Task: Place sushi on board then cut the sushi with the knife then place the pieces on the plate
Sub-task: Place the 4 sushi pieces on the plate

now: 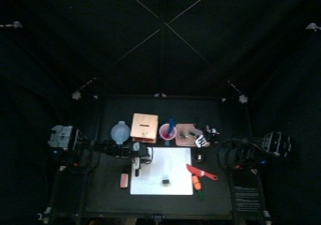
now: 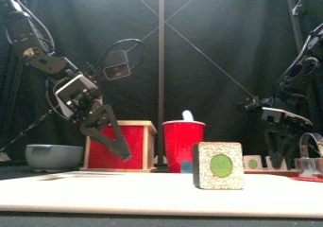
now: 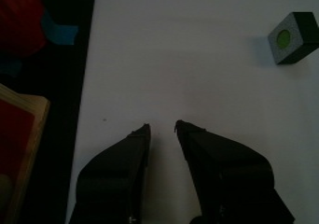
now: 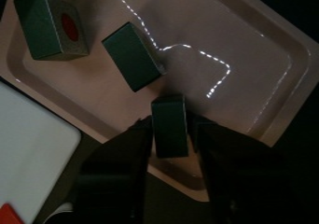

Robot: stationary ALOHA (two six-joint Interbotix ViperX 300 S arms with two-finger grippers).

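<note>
My right gripper [image 4: 171,133] is shut on a dark green sushi piece [image 4: 170,116], held just over the pink tray [image 4: 249,50]. Two more pieces [image 4: 58,24] [image 4: 132,56] lie flat on that tray. One last piece with a green centre [image 2: 220,165] stands on the white board [image 2: 139,195] and also shows in the left wrist view [image 3: 294,37]. My left gripper [image 3: 162,130] hovers low over the board's left part, its jaws a narrow gap apart and holding nothing. A red knife [image 1: 201,172] lies at the board's right edge.
Behind the board stand the wooden box with its red drawer front [image 2: 120,146], the red cup [image 2: 184,146] and the blue-grey bowl [image 2: 53,155] at far left. A small red thing [image 1: 124,180] lies left of the board.
</note>
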